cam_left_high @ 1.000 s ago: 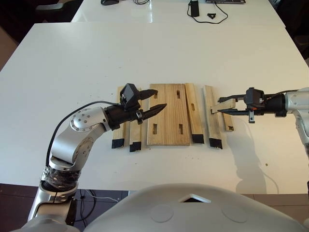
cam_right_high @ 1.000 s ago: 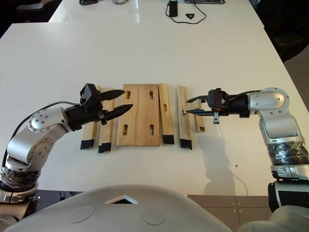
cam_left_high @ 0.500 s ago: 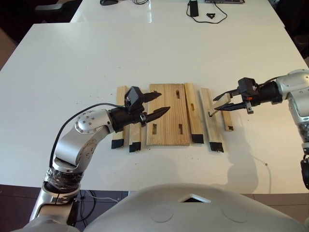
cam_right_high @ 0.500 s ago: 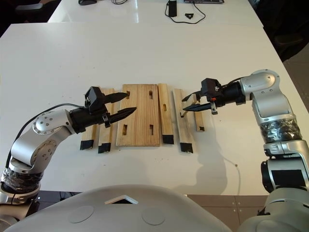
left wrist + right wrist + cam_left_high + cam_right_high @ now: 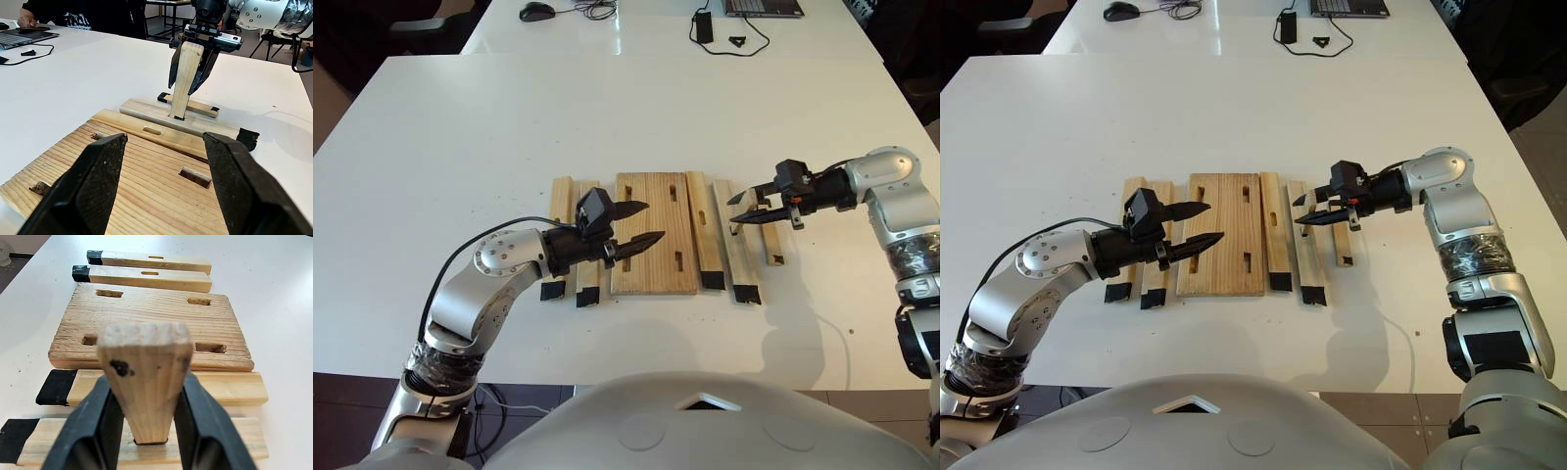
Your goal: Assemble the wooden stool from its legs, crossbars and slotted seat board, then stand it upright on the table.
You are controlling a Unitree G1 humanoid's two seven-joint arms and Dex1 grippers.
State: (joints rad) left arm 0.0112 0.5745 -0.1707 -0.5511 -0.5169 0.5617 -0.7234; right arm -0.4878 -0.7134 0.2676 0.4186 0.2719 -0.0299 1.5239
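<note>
pale pine everywhere. the slotted seat board (image 5: pixel 656 276) lies flat mid table (image 5: pixel 460 127), two legs (image 5: pixel 562 201) just left of it and two on its right. the right gripper (image 5: pixel 732 211) is clamped on a crossbar (image 5: pixel 185 78), holding it upright with its lower end sitting in the slot of the outer right leg (image 5: pixel 742 264). my guess is that gripping it high up keeps the tenon square to the slot while it gets pressed in. a spare crossbar (image 5: pixel 772 245) lies just beyond that leg.

the left gripper (image 5: pixel 652 221) hangs over the board's left side with its fingers spread and nothing in them, probably ready to pin things down.

versus a second ago: the right arm has swung in with its elbow raised, that outer leg looks nudged closer to its neighbour, and the left gripper has crept further over the board. the camera shifted a bit too.
</note>
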